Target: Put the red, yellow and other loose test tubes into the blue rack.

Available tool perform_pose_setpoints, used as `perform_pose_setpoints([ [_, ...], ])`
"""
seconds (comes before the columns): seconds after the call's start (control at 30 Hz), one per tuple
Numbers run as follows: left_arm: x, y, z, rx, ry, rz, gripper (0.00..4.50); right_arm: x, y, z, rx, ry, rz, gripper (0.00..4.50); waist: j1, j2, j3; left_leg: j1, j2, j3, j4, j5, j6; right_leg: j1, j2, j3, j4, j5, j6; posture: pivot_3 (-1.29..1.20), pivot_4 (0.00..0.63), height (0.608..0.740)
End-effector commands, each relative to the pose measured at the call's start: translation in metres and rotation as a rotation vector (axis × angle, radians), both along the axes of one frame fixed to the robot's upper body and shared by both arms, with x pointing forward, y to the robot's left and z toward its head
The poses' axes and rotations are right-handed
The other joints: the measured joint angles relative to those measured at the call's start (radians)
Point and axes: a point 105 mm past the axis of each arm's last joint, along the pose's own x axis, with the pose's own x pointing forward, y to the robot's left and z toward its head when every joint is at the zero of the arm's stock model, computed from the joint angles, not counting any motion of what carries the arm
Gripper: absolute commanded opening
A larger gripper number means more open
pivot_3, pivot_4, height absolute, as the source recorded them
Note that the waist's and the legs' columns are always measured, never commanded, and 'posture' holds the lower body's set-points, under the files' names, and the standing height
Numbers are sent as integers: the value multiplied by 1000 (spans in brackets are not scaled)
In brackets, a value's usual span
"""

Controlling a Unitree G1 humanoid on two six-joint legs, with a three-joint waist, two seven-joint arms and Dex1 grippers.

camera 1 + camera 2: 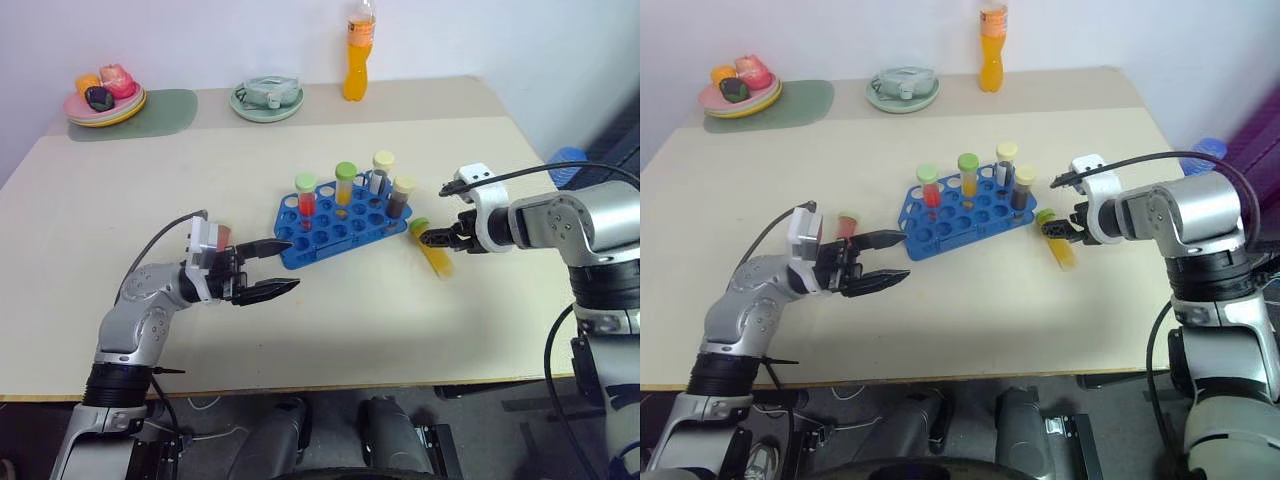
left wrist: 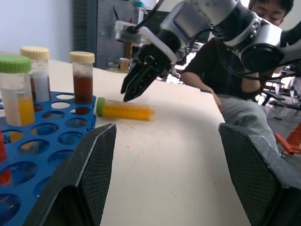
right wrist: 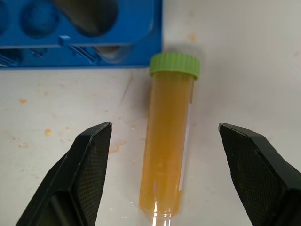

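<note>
Plates stacked in pink and yellow (image 1: 105, 108), carrying fruit, sit on a grey-green mat at the far left corner of the pale bench (image 1: 150, 320). Nearer the front left, the left end effector (image 1: 272, 268) hovers with its black fingers apart and nothing between them, its tips just beside the near left corner of the bright blue plastic rack (image 1: 335, 228) with its grid of round holes. That rack stands around the middle of the bench and holds four capped tubes upright: a red one with a green cap (image 1: 306, 195), an orange-yellow one with a green cap (image 1: 345, 183), a greyish one with a cream cap (image 1: 381, 172) and a dark brown one with a cream cap (image 1: 402, 197). Just right of the rack, a loose orange-yellow tube with a green cap (image 1: 433, 247) lies flat on the bench. The right end effector (image 1: 430, 238) is over it, fingers spread to either side, not gripping. A tall orange drink bottle (image 1: 358, 52) stands at the far edge.
</note>
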Motion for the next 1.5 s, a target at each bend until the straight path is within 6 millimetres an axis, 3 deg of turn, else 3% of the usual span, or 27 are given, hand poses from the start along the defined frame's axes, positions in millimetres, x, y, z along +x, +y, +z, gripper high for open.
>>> perform_pose_setpoints([
  [0.03, -2, -2, 5, -2, -23, -8, 3569, 9, 3, 3, 6, 12, -12, 3701, -2, 0, 0, 0, 0, 0, 0, 0, 0, 0, 0, 0, 0, 0, 0, 0, 150, 740],
  [0.3, -6, -5, 3, -11, -10, -4, 3569, 29, 7, -10, -13, 59, -29, 3701, -2, 0, 0, 0, 0, 0, 0, 0, 0, 0, 0, 0, 0, 0, 0, 0, 150, 740],
  [0.47, -7, -5, 2, -13, -7, -2, 3569, 44, 2, -27, -134, 45, -5, 3701, -4, 0, 0, 0, 0, 0, 0, 1, -1, 0, 1, 0, 1, 0, 1, 0, 150, 740],
  [0.63, -7, -4, 2, -11, -8, 7, 3569, 41, -1, -38, -186, 72, 72, 1362, -5, -2, -1, 1, 0, 0, 1, 0, -1, 1, 1, 0, 1, 1, 1, 0, 150, 740],
  [0.7, -7, -3, 2, -8, -9, 11, 3569, 39, -3, -40, -210, 74, 107, 830, -4, -2, -1, 2, 0, 0, 1, 0, 0, 1, 1, 0, 1, 1, 1, 0, 150, 740],
  [0.9, -7, -3, 3, -8, -11, 12, 3569, 16, -3, -33, -257, 49, 291, 830, 6, -2, -1, 1, 0, -1, 0, 0, -1, 1, 1, 0, 0, 1, 1, 0, 150, 740],
  [1.07, -7, -2, 3, -6, -11, 12, 3569, -32, 8, -17, -241, -21, 556, 830, 23, -2, -1, 0, 0, 0, 0, -1, 0, 0, 0, 0, -2, 1, 1, 0, 150, 740],
  [1.2, -5, -2, 2, -7, -6, 11, 3569, -86, 37, 2, -61, -96, 772, 830, 22, -2, -1, -3, 0, 0, 1, -2, 1, -2, 0, -1, -1, 1, 1, 0, 150, 740],
  [1.23, -5, -2, 2, -7, -5, 10, 3569, -90, 42, 5, -22, -119, 783, 830, 18, -2, -1, -3, 0, 0, 2, -2, 2, -2, 0, -1, -1, 1, 1, 0, 150, 740],
  [1.3, -3, -3, 2, -8, -3, 5, 3569, -96, 74, 23, 191, -294, 831, 830, 11, -4, -1, -3, 0, 1, 2, -2, 2, -2, 0, 0, -1, 1, 1, 0, 150, 740],
  [1.5, 1, -2, 4, -8, -5, -6, 3569, -86, 111, 53, 487, -537, 776, 830, 23, -4, 0, 0, 2, 3, 2, -2, 2, 0, 0, 0, -2, 1, 0, 0, 150, 740],
])
